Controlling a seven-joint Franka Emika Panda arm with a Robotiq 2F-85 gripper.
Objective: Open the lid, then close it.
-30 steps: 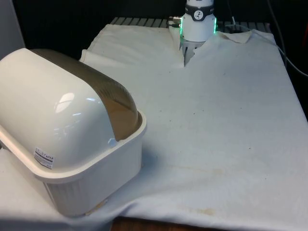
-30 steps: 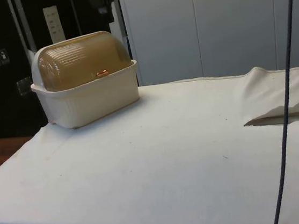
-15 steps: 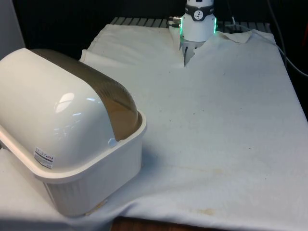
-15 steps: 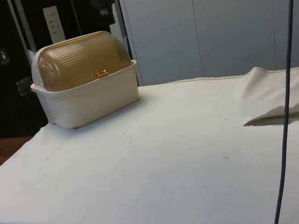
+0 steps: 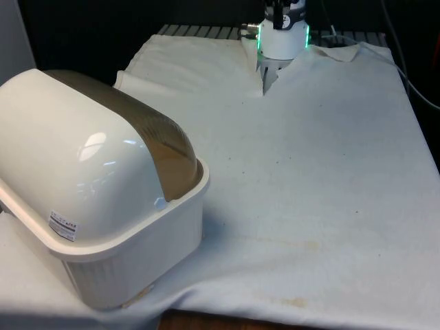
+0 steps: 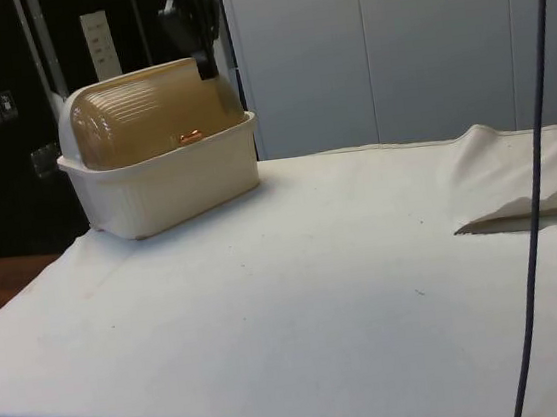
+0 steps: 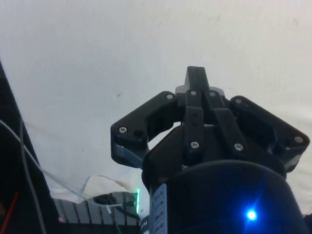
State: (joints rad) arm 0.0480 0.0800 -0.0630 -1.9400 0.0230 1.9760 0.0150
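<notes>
Bread box (image 5: 103,199) sat at the table's near corner on the front view's left, with its cream back shell turned to that camera. In the side view the box (image 6: 159,172) faced the camera with its ribbed cream base resting on the white cloth (image 6: 299,297). The amber see-through lid (image 6: 161,106) was rolled fully down and closed, its lower edge meeting the base rim. A small copper handle (image 6: 190,136) sat at the lid's lower edge. The gripper (image 7: 196,78) was high above the cloth at the table's far end, well apart from the box, touching nothing. In the wrist view its two fingers were pressed together and held nothing. In the side view the gripper (image 6: 206,66) showed as a dark shape near the box's top line, but how far it stood from the box in depth could not be told from there. The front view had the gripper (image 5: 282,8) at the top edge. The cloth (image 5: 309,172) was wrinkled, with a slit at the far end.
</notes>
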